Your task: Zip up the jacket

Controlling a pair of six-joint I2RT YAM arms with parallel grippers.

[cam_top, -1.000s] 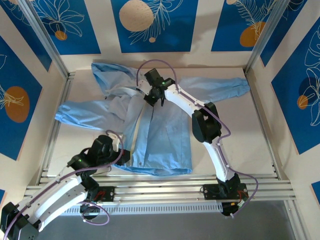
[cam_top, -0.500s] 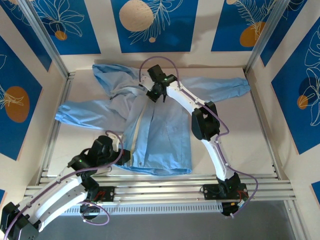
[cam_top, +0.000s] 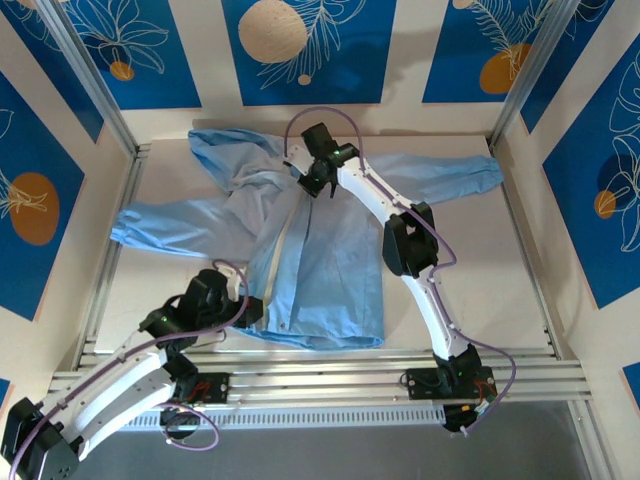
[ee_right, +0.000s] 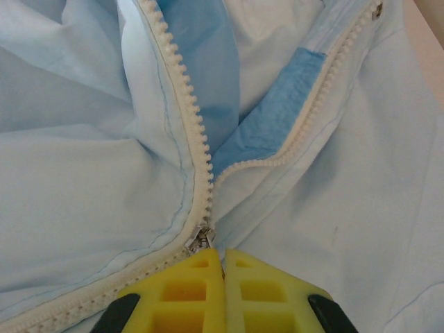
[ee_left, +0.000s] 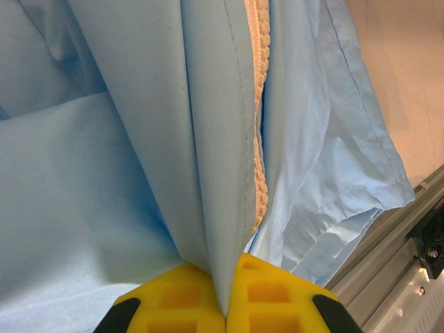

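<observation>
Fingers of the left arm (ee_left: 223, 316) are clamped shut on a fold of the jacket (cam_top: 335, 260) near its hem, and the zipper (ee_left: 260, 139) runs away from them toward 12 o'clock. Fingers of the right arm (ee_right: 223, 267) are pressed together too, with their tips touching the metal slider (ee_right: 201, 239); whether they pinch its tab I can't tell. Beyond the slider the teeth part toward 12 and 1 o'clock. Seen from above, the jacket lies spread on the pale bench (cam_top: 480, 260), hood at 11 o'clock, sleeves reaching to 9 and 2, hem at 6 beside the aluminium rails (cam_top: 330, 380). Blue wall panels (cam_top: 305, 45) with leaf drawings surround the bench.
</observation>
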